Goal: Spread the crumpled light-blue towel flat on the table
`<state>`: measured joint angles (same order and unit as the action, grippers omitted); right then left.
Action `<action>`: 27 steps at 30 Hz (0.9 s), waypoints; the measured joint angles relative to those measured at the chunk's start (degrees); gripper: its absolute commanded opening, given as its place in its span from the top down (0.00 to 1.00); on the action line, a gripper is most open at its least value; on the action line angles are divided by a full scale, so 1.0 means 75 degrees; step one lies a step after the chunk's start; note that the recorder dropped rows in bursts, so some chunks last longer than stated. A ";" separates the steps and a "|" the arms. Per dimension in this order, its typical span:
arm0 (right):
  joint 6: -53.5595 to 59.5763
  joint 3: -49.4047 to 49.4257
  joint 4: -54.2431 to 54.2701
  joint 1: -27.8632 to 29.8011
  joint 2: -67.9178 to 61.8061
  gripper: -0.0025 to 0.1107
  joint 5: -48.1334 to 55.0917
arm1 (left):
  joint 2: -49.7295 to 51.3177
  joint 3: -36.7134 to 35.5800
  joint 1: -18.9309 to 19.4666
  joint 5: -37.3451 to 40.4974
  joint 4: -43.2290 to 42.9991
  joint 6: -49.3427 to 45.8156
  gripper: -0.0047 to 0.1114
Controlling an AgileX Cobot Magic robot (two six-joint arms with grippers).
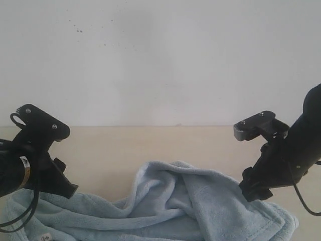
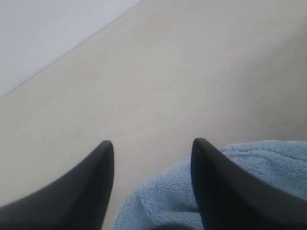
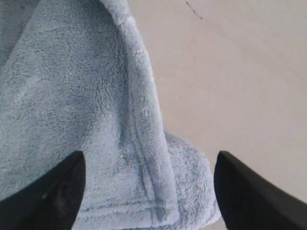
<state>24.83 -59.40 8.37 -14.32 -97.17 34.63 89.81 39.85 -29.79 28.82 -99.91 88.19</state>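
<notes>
The light-blue towel (image 1: 175,206) lies crumpled in folds along the table's (image 1: 125,145) near edge, with a small white tag (image 1: 46,236) showing near its left end. My left gripper (image 1: 69,191) stands open at the towel's left part. In the left wrist view a fluffy fold of towel (image 2: 163,196) sits between and under the open left gripper (image 2: 151,143). My right gripper (image 1: 251,193) hovers open over the towel's right end. Its wrist view shows the hemmed corner of the towel (image 3: 144,191) between the wide-apart fingers of the right gripper (image 3: 149,155).
A white wall (image 1: 160,60) rises behind the beige table. Bare tabletop (image 2: 158,72) stretches beyond the towel toward the wall. A thin dark mark (image 3: 194,9) lies on the table past the towel's corner.
</notes>
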 measured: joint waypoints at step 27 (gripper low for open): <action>-0.0004 0.0013 0.0400 0.0000 -0.0640 0.72 -0.0102 | 0.0000 0.0016 0.0000 0.0064 0.0000 0.0020 0.55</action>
<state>24.80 -59.31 11.37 -14.32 -101.96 33.86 89.81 39.97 -29.79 29.30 -99.91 88.34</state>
